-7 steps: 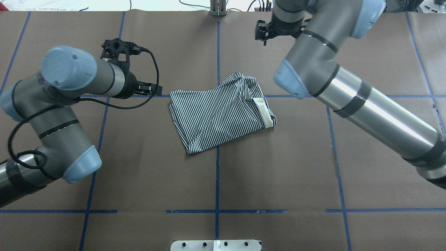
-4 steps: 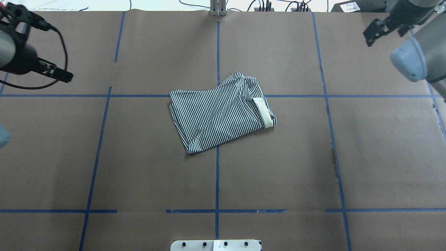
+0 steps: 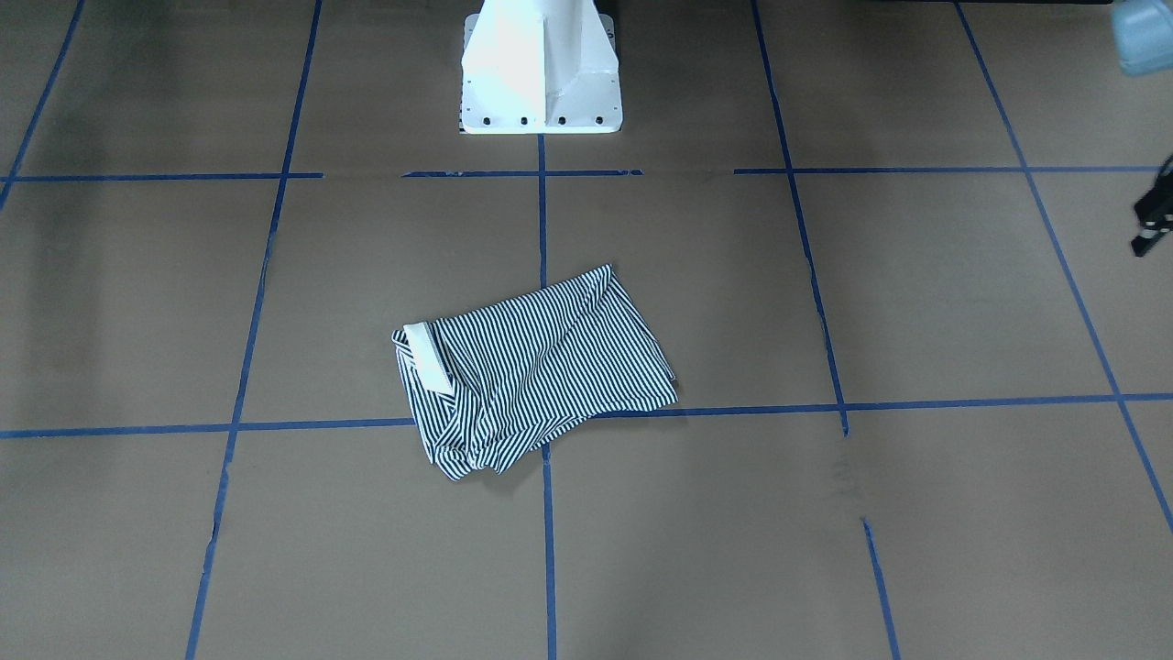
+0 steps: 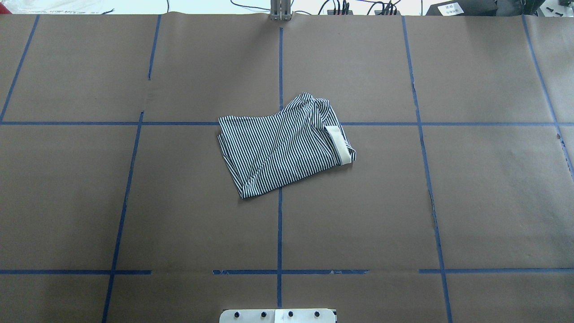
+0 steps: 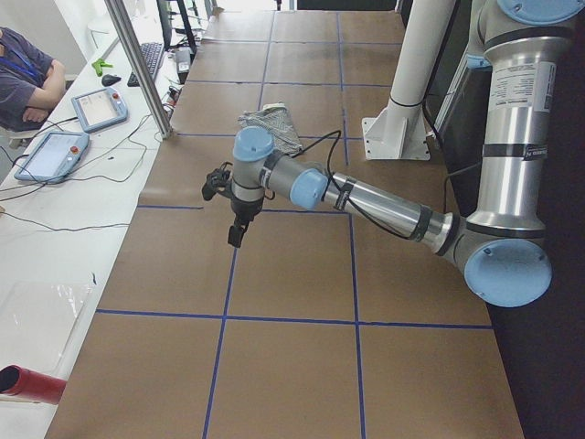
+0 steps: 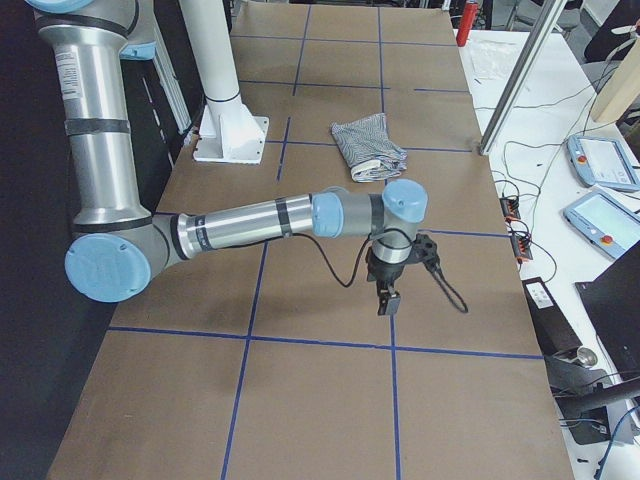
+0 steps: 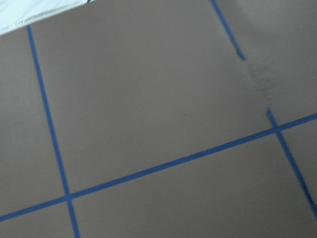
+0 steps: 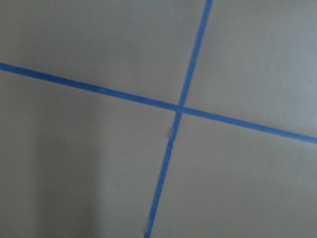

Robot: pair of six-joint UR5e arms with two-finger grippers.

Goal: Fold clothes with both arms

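The striped polo shirt (image 4: 282, 146) lies folded into a compact bundle at the table's middle, its cream collar (image 4: 339, 144) on its right side. It also shows in the front view (image 3: 536, 371) and both side views (image 5: 271, 128) (image 6: 368, 145). Neither arm is in the overhead view. My left gripper (image 5: 236, 229) hangs over bare paper far from the shirt; a black part of it shows at the front view's right edge (image 3: 1153, 220). My right gripper (image 6: 388, 295) hangs over bare paper at the opposite end. I cannot tell whether either is open or shut. Both wrist views show paper and tape, and the left one also a white surface past the paper's edge.
Brown paper with blue tape lines (image 4: 280, 233) covers the table. The white pedestal base (image 3: 541, 73) stands at the robot's side. A metal post (image 5: 137, 64), tablets (image 5: 50, 155) and a seated person (image 5: 23, 73) are beyond the far edge.
Both arms have swung outward, away from the shirt, and left the overhead view. The shirt has not moved.
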